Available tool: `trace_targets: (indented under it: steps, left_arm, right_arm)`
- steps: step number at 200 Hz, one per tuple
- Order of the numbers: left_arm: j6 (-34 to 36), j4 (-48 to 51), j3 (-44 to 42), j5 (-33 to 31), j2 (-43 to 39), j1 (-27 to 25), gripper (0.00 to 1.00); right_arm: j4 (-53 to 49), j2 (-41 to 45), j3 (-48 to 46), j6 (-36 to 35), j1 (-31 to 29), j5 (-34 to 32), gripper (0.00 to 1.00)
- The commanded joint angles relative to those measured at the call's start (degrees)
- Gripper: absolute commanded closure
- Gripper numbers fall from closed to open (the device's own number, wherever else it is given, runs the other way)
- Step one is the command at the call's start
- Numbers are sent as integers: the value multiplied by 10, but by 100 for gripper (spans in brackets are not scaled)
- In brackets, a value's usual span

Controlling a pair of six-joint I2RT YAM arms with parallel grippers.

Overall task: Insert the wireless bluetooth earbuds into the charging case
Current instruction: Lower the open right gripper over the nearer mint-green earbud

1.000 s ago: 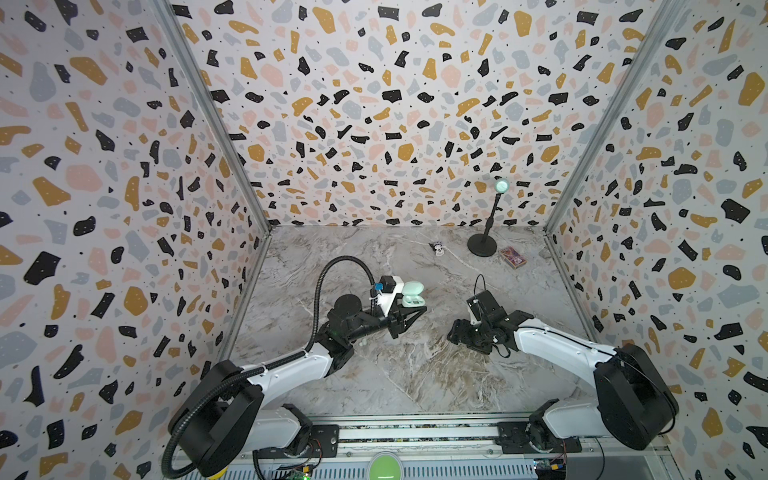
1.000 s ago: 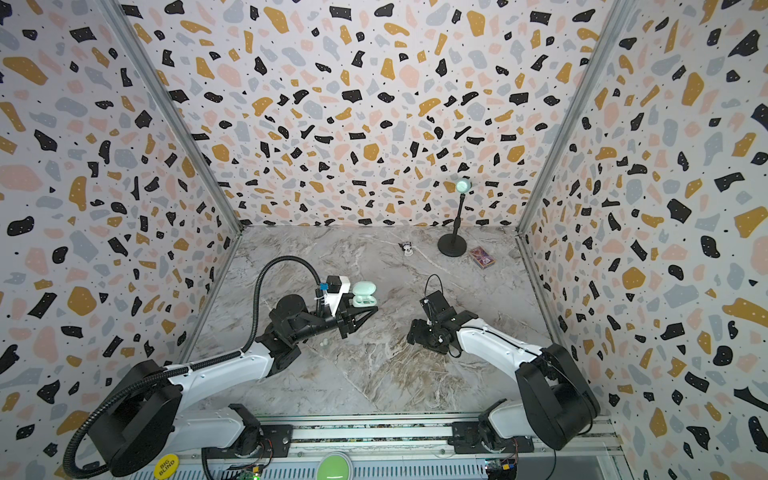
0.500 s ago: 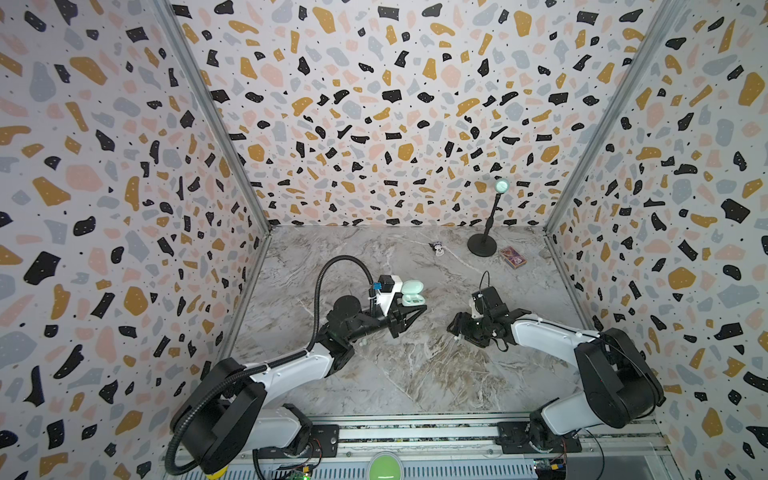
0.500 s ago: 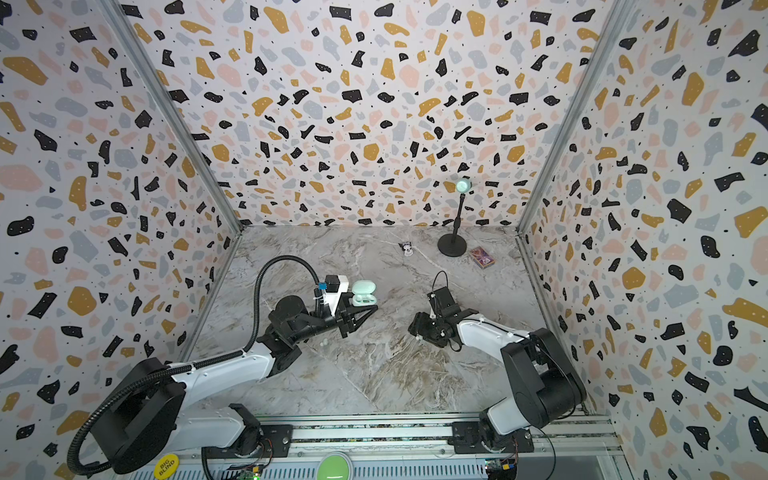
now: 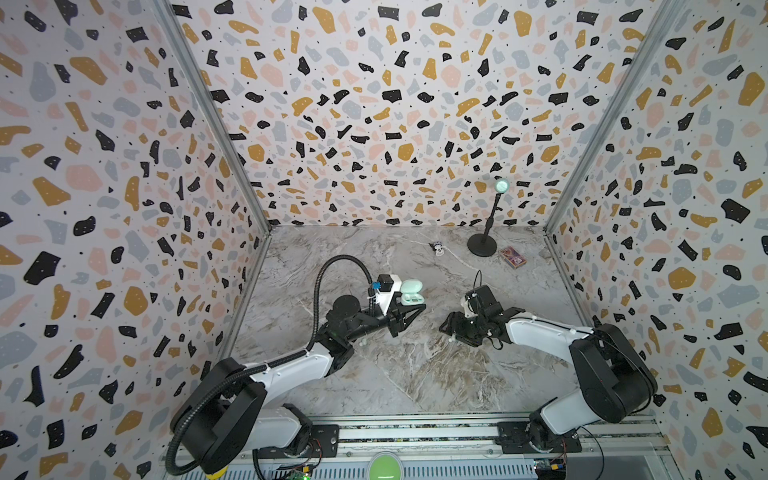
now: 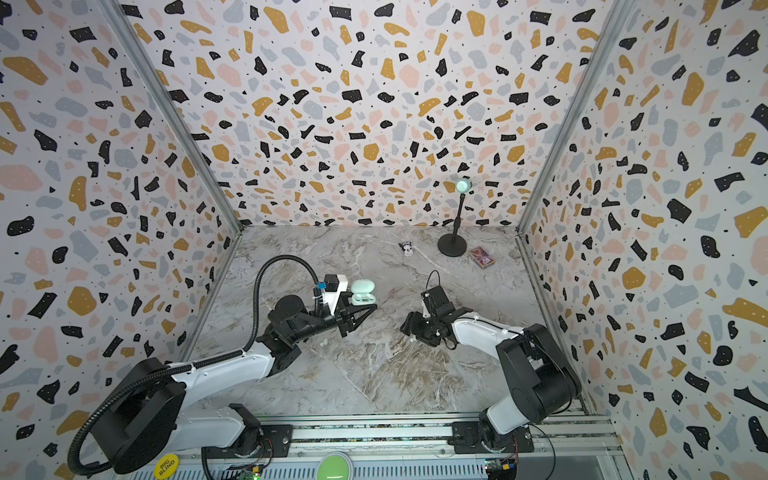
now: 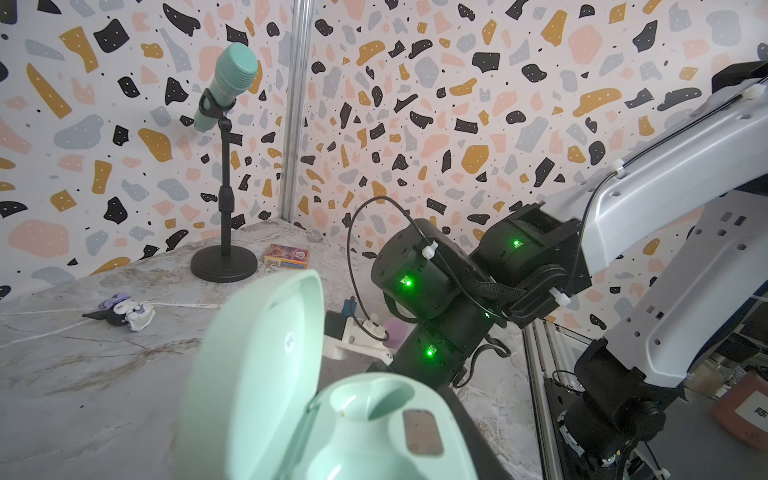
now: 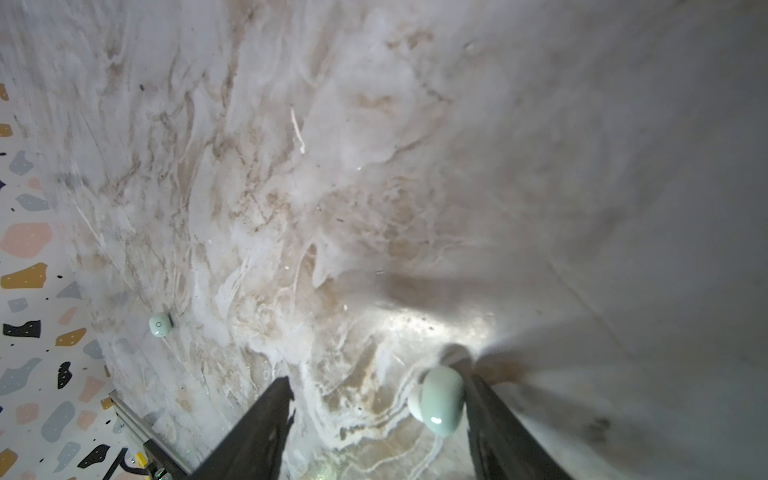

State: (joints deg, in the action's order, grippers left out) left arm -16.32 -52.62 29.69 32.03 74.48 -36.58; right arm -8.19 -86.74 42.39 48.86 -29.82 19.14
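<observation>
Earbuds [image 8: 440,399] lie loose on the desk [image 5: 415,374]. One mint bud sits near the desk's middle, a little toward the right edge, and a second bud [image 8: 160,324] lies well apart from it, toward the left edge. The step in hand looks like picking up the first bud. The right pincer [image 8: 376,382] stands low over it, partly open and holding nothing. The bud rests against one finger, clear of the other. Next the pincer should centre itself and close gently, or the bud may squirt out. The left pincer [image 5: 409,311] is clamped on the open charging case [image 5: 410,291], above the desk's middle.
</observation>
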Motion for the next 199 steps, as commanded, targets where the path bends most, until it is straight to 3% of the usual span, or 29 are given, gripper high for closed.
trace_targets:
  steps: [1, 99, 199]
  left_arm:
    - [1, -31, 1, 1, -1, 3, 98]
    - [-2, -31, 2, 1, -2, 3, 97]
    - [-2, -29, 1, 0, -4, 3, 98]
  right_arm:
    - [-20, 16, 30, 18, -15, 6, 33]
    - [-108, 8, 72, 4, -24, -63, 34]
    - [-59, -83, 103, 5, -57, -47, 36]
